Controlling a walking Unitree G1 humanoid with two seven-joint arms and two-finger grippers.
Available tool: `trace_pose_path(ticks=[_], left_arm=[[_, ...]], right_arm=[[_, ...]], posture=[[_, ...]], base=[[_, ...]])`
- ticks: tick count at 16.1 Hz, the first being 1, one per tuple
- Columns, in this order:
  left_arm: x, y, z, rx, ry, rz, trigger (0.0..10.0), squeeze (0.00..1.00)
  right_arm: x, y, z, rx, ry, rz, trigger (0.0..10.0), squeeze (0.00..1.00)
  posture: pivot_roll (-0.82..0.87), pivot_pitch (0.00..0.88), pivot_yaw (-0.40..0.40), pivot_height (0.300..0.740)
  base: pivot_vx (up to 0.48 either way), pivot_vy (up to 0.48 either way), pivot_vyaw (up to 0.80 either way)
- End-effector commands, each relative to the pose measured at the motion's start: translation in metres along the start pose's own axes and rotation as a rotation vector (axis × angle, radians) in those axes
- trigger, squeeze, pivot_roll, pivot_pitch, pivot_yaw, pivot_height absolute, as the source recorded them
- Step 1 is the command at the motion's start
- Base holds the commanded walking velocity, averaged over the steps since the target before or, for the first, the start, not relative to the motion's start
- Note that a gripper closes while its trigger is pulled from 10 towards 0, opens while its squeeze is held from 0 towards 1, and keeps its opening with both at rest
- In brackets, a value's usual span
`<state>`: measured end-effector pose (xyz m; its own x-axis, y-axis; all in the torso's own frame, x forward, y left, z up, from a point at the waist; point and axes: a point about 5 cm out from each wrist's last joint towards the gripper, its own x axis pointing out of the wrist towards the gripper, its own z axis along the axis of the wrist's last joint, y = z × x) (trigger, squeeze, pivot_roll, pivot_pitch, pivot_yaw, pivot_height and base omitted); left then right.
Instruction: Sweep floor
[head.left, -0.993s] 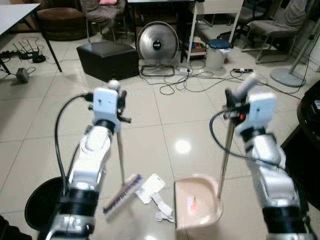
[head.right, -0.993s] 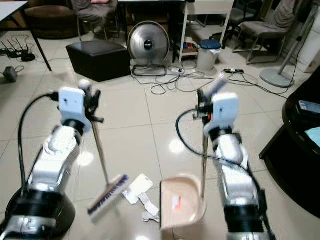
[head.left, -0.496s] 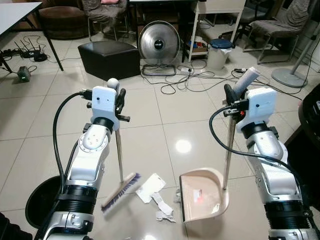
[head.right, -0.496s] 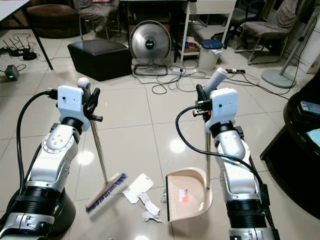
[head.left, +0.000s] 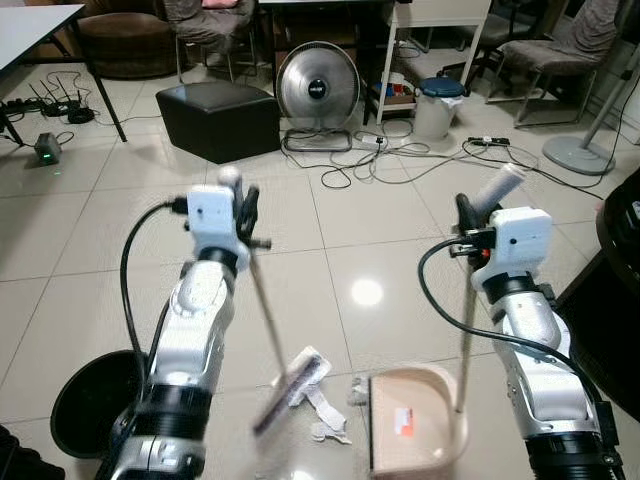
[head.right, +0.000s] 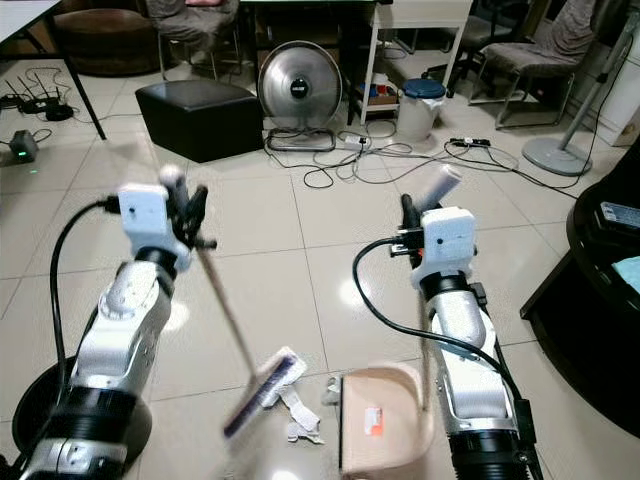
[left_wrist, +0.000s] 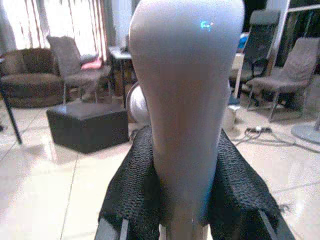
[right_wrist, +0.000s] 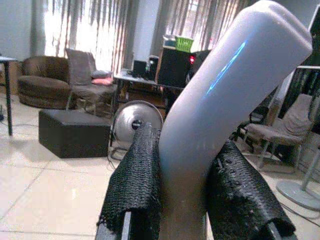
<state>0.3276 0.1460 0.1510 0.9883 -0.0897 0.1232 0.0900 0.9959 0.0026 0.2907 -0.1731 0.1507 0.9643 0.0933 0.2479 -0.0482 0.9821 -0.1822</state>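
Note:
My left gripper is shut on the grey top of the broom handle, its black fingers pressed on both sides. The handle slants down to the right, to the blurred broom head, which lies against white paper scraps on the tiles. The beige dustpan sits just right of the scraps, its mouth towards them. Its upright pole runs up to my right gripper, shut on the grey dustpan handle.
A black ottoman, a round fan heater and loose cables lie ahead. A white bin and chairs stand further back. A black round base is by my left side, dark furniture on the right.
The broom head has swung right, up against the paper scraps, and the handle now leans more. The dustpan and my right gripper have shifted slightly nearer to me.

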Motion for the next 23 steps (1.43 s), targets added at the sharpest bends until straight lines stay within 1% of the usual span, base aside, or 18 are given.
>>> trace_pose_path(ticks=[1, 2, 3, 4, 5, 6, 7, 9, 10, 12, 13, 14, 18, 19, 20, 21, 22, 23], left_arm=[[0.005, 0.001, 0.011, 0.043, -0.056, 0.003, 10.0, 0.00], [0.005, 0.000, 0.012, 0.040, -0.060, 0.001, 10.0, 0.00], [0.008, 0.000, 0.011, 0.020, -0.043, -0.008, 10.0, 0.00], [0.009, 0.000, 0.010, 0.014, -0.037, -0.010, 10.0, 0.00], [0.013, 0.001, 0.011, -0.005, -0.021, 0.013, 10.0, 0.00], [0.016, 0.002, 0.013, 0.019, -0.020, 0.013, 10.0, 0.00], [0.017, 0.003, 0.013, 0.023, -0.019, 0.003, 10.0, 0.00], [0.014, 0.000, 0.009, 0.092, -0.007, -0.083, 10.0, 0.00], [0.013, -0.001, 0.009, 0.091, -0.004, -0.101, 10.0, 0.00], [0.015, -0.002, 0.010, 0.089, -0.002, -0.091, 10.0, 0.00], [0.017, -0.003, 0.011, 0.134, -0.005, -0.101, 10.0, 0.00], [0.017, -0.004, 0.011, 0.142, -0.004, -0.106, 10.0, 0.00], [0.014, 0.000, 0.002, 0.132, 0.033, -0.103, 10.0, 0.00], [0.015, 0.000, 0.002, 0.115, 0.041, -0.102, 10.0, 0.00], [0.018, -0.002, 0.005, 0.112, 0.029, -0.110, 10.0, 0.00], [0.021, -0.004, 0.009, 0.119, 0.017, -0.113, 10.0, 0.00], [0.023, -0.003, 0.012, 0.137, 0.007, -0.110, 10.0, 0.00], [0.023, 0.001, 0.014, 0.153, -0.011, -0.098, 10.0, 0.00]], right_arm=[[0.002, -0.003, 0.015, -0.020, -0.071, -0.006, 10.0, 0.00], [0.003, -0.004, 0.017, -0.042, -0.067, -0.005, 10.0, 0.00], [0.010, -0.002, 0.024, -0.046, -0.094, 0.000, 10.0, 0.00], [0.011, -0.002, 0.024, -0.042, -0.100, -0.001, 10.0, 0.00], [0.014, -0.002, 0.025, -0.046, -0.106, 0.000, 10.0, 0.00], [0.016, -0.002, 0.027, -0.045, -0.117, -0.002, 10.0, 0.00], [0.018, -0.001, 0.028, -0.039, -0.118, -0.003, 10.0, 0.00], [0.016, 0.003, 0.026, -0.043, -0.114, 0.003, 10.0, 0.00], [0.016, 0.007, 0.028, -0.051, -0.122, 0.024, 10.0, 0.00], [0.018, 0.011, 0.034, -0.045, -0.138, 0.036, 10.0, 0.00], [0.020, 0.010, 0.036, -0.055, -0.144, 0.048, 10.0, 0.00], [0.022, 0.011, 0.037, -0.071, -0.148, 0.066, 10.0, 0.00], [0.029, 0.023, 0.053, -0.169, -0.199, 0.252, 10.0, 0.00], [0.031, 0.026, 0.057, -0.197, -0.206, 0.306, 10.0, 0.00], [0.032, 0.027, 0.058, -0.222, -0.207, 0.342, 10.0, 0.00], [0.033, 0.026, 0.059, -0.220, -0.206, 0.351, 10.0, 0.00], [0.033, 0.025, 0.057, -0.204, -0.201, 0.334, 10.0, 0.00], [0.031, 0.021, 0.051, -0.193, -0.195, 0.278, 10.0, 0.00]], posture=[[-0.11, 0.007, 0.002, 0.740], [-0.11, 0.000, 0.006, 0.740], [-0.13, 0.000, 0.014, 0.740], [-0.13, 0.000, 0.014, 0.740], [-0.13, 0.000, 0.014, 0.740], [-0.14, 0.000, 0.021, 0.740], [-0.15, 0.000, 0.037, 0.740], [-0.15, 0.000, 0.051, 0.740], [-0.15, 0.000, 0.056, 0.740], [-0.16, 0.000, 0.061, 0.740], [-0.16, 0.000, 0.052, 0.740], [-0.16, 0.000, 0.050, 0.740], [-0.20, 0.000, 0.048, 0.740], [-0.19, 0.000, 0.040, 0.740], [-0.19, 0.000, 0.034, 0.740], [-0.16, 0.000, 0.021, 0.740], [-0.13, 0.005, 0.027, 0.740], [-0.12, 0.002, 0.037, 0.740]], base=[[0.000, 0.000, 0.00], [0.000, 0.000, 0.00], [0.000, 0.000, 0.00], [0.000, 0.000, 0.00], [0.000, 0.000, 0.00], [0.000, 0.000, 0.00], [0.000, 0.000, 0.00], [0.000, 0.000, 0.00], [0.000, 0.000, 0.00], [0.000, 0.000, 0.00], [0.000, 0.000, 0.00], [0.000, 0.000, 0.00], [0.000, 0.000, 0.00], [0.000, 0.000, 0.00], [0.000, 0.000, 0.00], [0.000, 0.000, 0.00], [0.000, 0.000, 0.00], [0.000, 0.000, 0.00]])
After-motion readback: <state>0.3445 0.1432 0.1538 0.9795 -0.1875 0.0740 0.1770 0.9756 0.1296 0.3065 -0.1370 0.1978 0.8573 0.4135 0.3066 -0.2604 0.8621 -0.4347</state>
